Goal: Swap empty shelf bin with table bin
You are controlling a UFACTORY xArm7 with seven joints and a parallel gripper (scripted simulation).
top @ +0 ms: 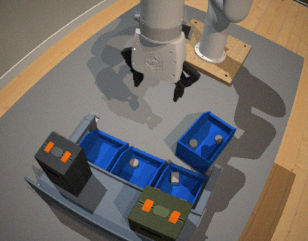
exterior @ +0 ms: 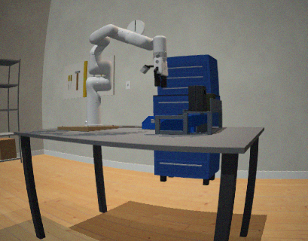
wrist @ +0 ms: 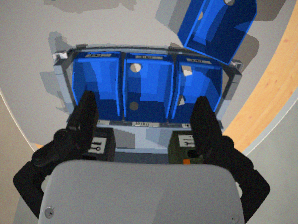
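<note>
Claw spread wide, gripping nothing, high above tabletop. Empty bin below on shelf; parts bin on tabletop just beside the shelf.
</note>
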